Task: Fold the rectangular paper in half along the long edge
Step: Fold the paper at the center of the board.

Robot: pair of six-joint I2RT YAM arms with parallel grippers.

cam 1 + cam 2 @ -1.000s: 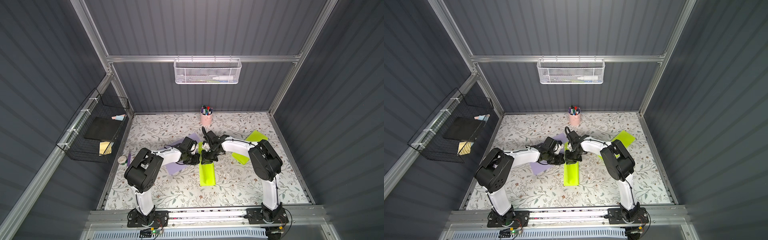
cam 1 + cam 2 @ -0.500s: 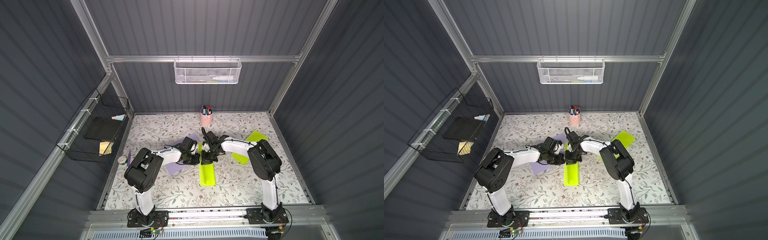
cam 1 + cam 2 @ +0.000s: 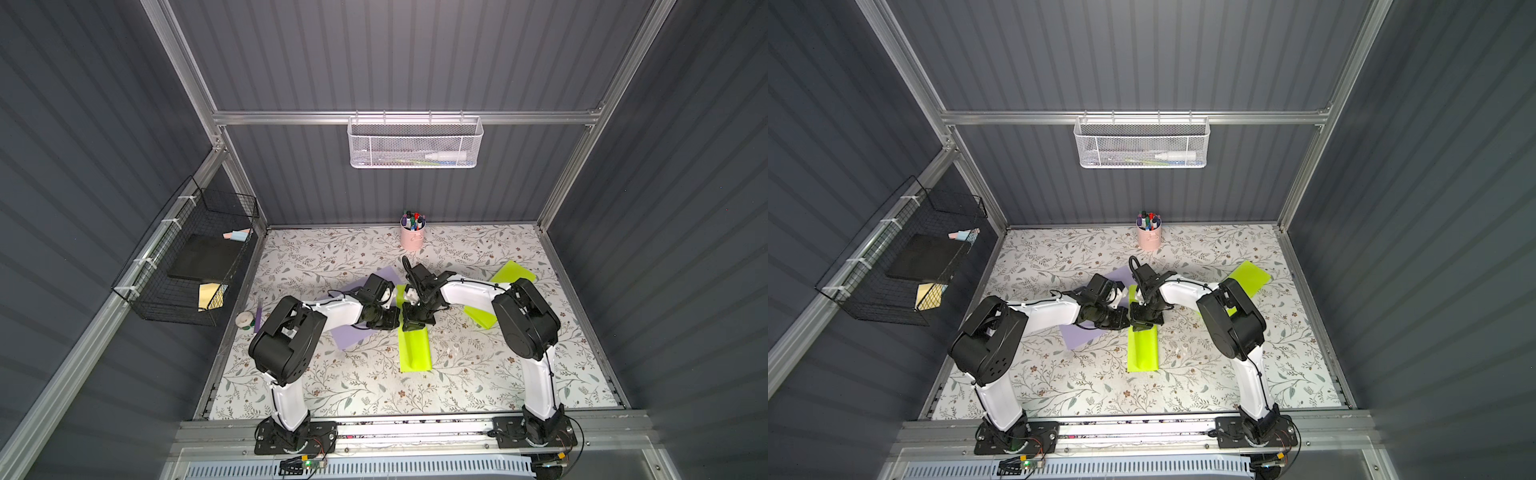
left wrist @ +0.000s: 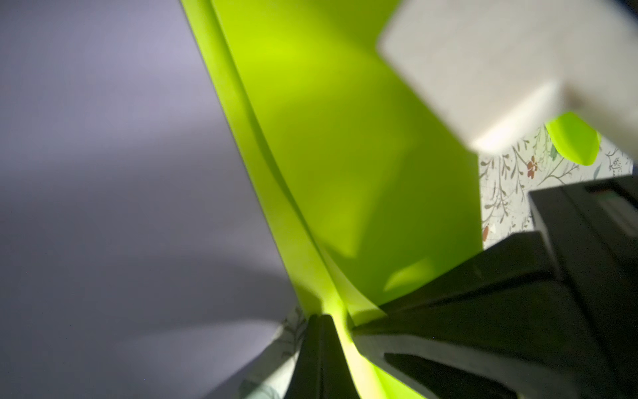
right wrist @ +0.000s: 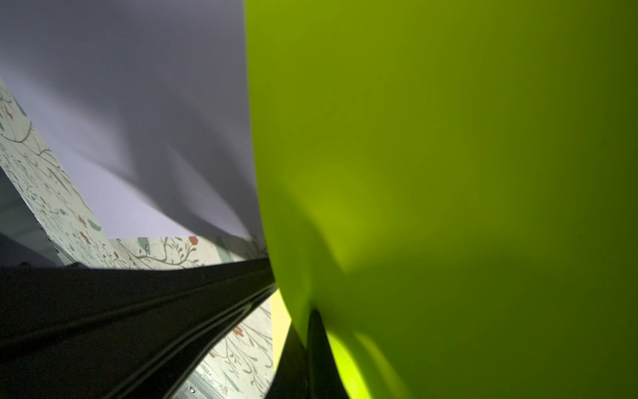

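Lime-green folded paper (image 3: 413, 349) is lying as a narrow strip on the floral table (image 3: 332, 390), well to the near side of the pink cup (image 3: 411, 239), its long axis pointing towards that cup; halfway along the strip the left tool (image 3: 395, 322) and the right tool (image 3: 411, 325) are meeting, each with jaws together and tip resting on the paper; whether either is pinching a layer, I cannot tell; the upper layer is lifting slightly beside the left tool's fingers (image 4: 319, 345); a purple sheet (image 3: 349, 336) is lying near-left of the cup; a second lime sheet (image 3: 513, 274) is lying near-right of it.
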